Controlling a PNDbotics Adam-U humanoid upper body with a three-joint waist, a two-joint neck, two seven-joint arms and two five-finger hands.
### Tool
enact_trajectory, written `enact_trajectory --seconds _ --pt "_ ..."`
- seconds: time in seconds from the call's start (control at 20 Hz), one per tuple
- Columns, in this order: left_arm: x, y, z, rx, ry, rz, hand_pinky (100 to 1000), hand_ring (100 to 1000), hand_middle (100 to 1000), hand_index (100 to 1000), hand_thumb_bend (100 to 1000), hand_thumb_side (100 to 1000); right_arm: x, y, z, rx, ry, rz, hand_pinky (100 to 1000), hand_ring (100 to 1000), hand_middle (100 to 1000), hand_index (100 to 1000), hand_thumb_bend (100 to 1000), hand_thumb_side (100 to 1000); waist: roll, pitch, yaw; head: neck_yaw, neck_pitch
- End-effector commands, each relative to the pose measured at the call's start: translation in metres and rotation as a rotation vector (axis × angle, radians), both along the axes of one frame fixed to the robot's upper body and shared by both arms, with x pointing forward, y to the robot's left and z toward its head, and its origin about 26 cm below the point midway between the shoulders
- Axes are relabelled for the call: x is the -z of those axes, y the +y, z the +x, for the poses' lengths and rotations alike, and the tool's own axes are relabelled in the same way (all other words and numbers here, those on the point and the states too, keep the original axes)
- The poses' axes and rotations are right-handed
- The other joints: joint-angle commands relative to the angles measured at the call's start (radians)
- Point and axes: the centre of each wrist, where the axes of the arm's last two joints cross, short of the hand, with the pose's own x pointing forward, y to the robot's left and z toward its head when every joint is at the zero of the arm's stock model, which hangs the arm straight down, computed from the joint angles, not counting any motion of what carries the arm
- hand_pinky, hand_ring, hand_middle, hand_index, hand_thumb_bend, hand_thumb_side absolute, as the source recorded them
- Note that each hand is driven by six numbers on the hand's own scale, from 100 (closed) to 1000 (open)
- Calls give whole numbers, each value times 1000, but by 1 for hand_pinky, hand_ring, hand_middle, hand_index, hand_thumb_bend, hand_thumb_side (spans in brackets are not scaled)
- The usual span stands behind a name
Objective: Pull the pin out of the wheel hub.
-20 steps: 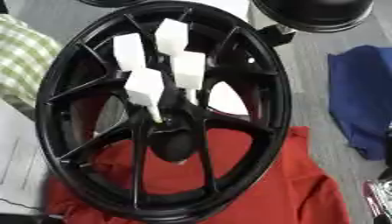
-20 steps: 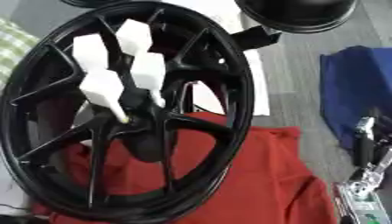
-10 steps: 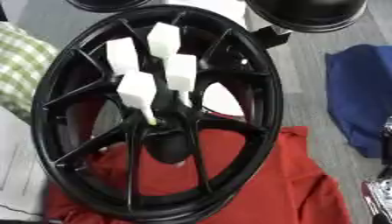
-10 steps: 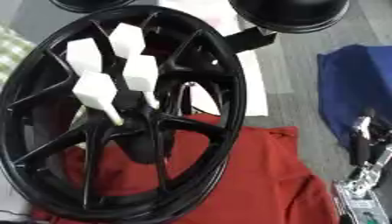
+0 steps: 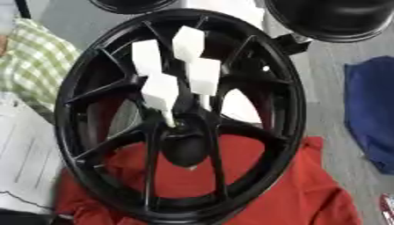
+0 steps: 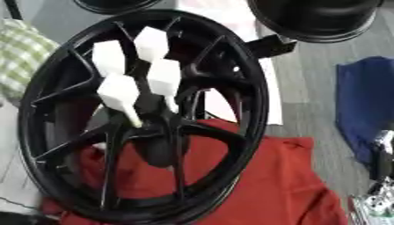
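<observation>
Four white pins, one wheel hub

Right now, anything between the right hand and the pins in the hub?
Nothing visible does. The right hand shows only at the right eye view's right edge, beyond the wheel's rim. The four white pins stand exposed above the spokes.

- The wheel covers most of the red cloth; the cloth also runs off the bottom edge.
- White pins stand in the hub, their lower ends hidden in it (too blurred to tell how deep).
- A blue cloth is cut by the right edge.
- Right hand: only a silver-black sliver at the right edge, fingers unreadable.
- Dark round shapes are cropped by the top edge.
</observation>
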Motion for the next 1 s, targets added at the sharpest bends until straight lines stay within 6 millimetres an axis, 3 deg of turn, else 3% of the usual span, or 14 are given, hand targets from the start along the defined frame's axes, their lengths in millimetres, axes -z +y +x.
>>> enact_trajectory --seconds 0.05,0.2,0.25,0.45,1.0 --pt "-11 -4 -4 -9 -5 33 761 678 685 855 456 682 -10 -2 0 6 -24 -29 540 676 628 752 332 603 -2 -18 2 -9 -22" --pt "-12 -5 -4 -10 -2 39 761 678 685 855 456 682 -10 -1 0 7 -23 -30 540 676 628 752 332 603 -2 -17 2 -10 -23" --pt "-13 -10 -7 8 -6 52 817 734 745 896 507 628 -10 0 0 3 -23 -32 541 676 628 752 330 604 -2 -10 -2 -21 -24" --pt "-12 -40 -7 71 18 133 815 730 736 897 496 647 -12 3 2 6 -34 -38 541 682 628 752 331 603 -5 9 1 -50 -41" --pt "-4 -61 5 85 100 128 808 736 741 876 486 678 -13 3 2 6 -33 -36 541 685 628 754 333 601 -4 7 -13 -40 -53"
